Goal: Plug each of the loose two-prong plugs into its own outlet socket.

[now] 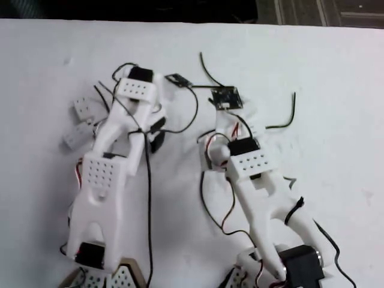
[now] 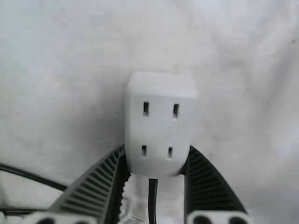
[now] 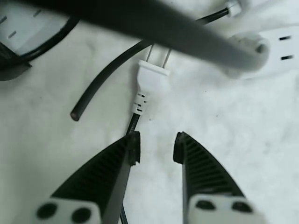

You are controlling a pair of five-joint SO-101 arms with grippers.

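Observation:
A white outlet block (image 2: 160, 123) with two pairs of slots sits between the dark ribbed fingers of my left gripper (image 2: 156, 158), which is shut on its lower half. A thin black cord (image 2: 152, 205) runs down behind the block. In the right wrist view a white two-prong plug (image 3: 152, 78) lies on the white table, prongs pointing away. Its black cord (image 3: 132, 125) leads back beside one finger. My right gripper (image 3: 155, 148) stands open just behind the plug, with nothing between its fingers.
Another white outlet (image 3: 286, 44) lies beyond the plug, and one more (image 3: 21, 25) to the other side. A cut black cable end (image 3: 74, 114) lies nearby. Two white outlet blocks (image 1: 89, 108) rest beside the left arm (image 1: 108, 174). Loose black cables (image 1: 287, 120) lie by the right arm (image 1: 264, 198).

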